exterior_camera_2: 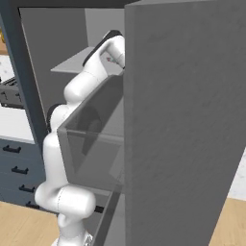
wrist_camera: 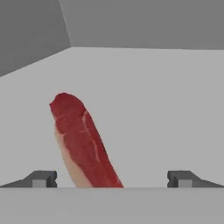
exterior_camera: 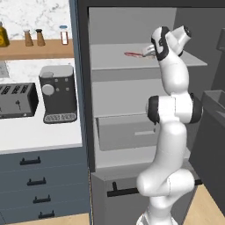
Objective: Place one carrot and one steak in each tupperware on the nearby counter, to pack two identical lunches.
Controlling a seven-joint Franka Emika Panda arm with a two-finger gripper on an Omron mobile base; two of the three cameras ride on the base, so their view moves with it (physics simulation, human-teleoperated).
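**Open gripper poised over a steak on the upper shelf**

Your landmark is the upper grey shelf (exterior_camera: 110, 59) inside the open fridge. One steak (wrist_camera: 83, 142) lies flat on that shelf, a red slab with a pale edge along one side; in the left base view you see it as a thin reddish strip (exterior_camera: 132, 54) just beside the hand.

Your gripper (wrist_camera: 112, 179) sits at that shelf with its jaws wide apart. In the hand view the two dark fingertips (wrist_camera: 41, 178) stand on either side of the steak's near end, neither one touching it, and the steak lies closer to the left tip. Nothing is held.

To the left of the shelf, outside the fridge, you see the white counter (exterior_camera: 39, 138) carrying a toaster (exterior_camera: 16, 100) and a coffee machine (exterior_camera: 57, 93).
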